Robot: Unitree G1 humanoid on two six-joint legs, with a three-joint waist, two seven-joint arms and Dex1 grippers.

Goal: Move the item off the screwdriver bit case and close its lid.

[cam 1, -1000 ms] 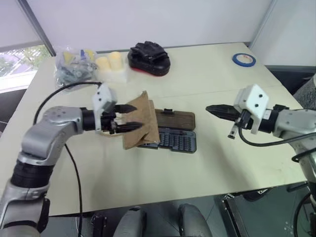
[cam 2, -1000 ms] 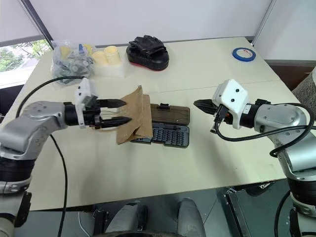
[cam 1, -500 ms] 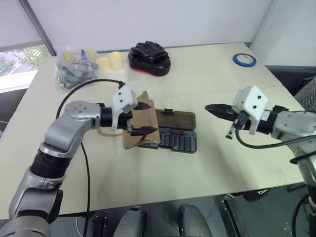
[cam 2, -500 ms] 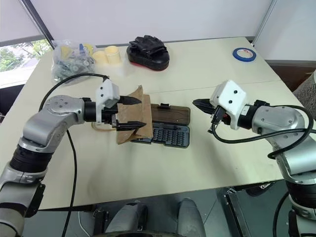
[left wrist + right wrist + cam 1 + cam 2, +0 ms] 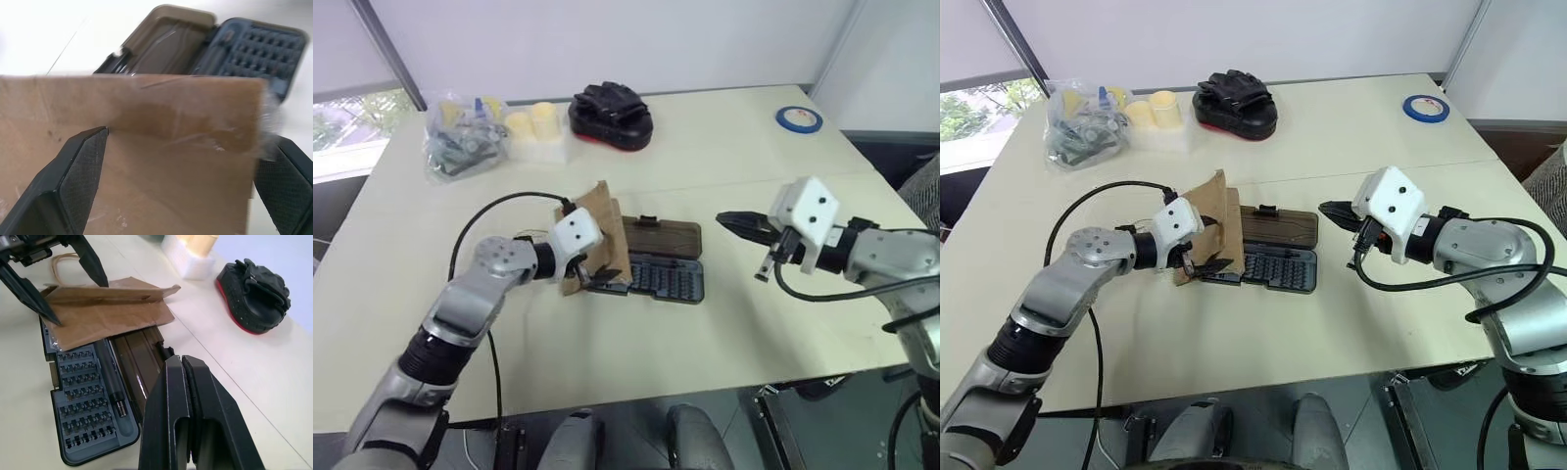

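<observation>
Across the pale table [image 5: 724,147], the bit case [image 5: 656,257] lay open near the middle, its brown lid [image 5: 661,236] folded flat behind the dark base, and the paper bag [image 5: 604,245] covered the case's left end. The left gripper [image 5: 1203,252] stood with its fingers spread wide on either side of the bag, not yet pinching it, while the right gripper [image 5: 736,222] hung closed and empty, well apart to the right of the case. The step in hand appeared to be grasping the bag; the next move would call for closing the fingers on the paper and carrying it clear before the lid could be swung shut.
</observation>
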